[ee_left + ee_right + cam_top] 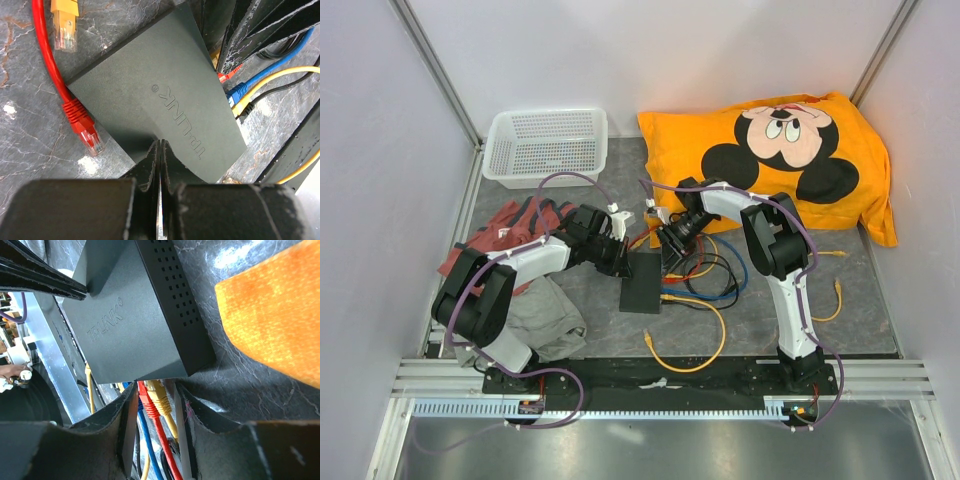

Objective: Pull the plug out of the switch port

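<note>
Left gripper (159, 146), fingers together, rests its tips on the switch (150, 85). Right gripper (156, 390), fingers apart, straddles the red plug (147, 405) and yellow plug (160, 396) at the ports.

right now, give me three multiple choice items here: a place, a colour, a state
1. Where is the white basket? A far left B near right C table centre
2. Which colours are the plugs between the right gripper's fingers? A green, white B red, yellow C both black
3. The left gripper is: A wide open B holding a cable C shut
1 A, it sits by the back wall, left. 2 B, the right wrist view shows them at the switch. 3 C, its fingers meet over the switch.
</note>
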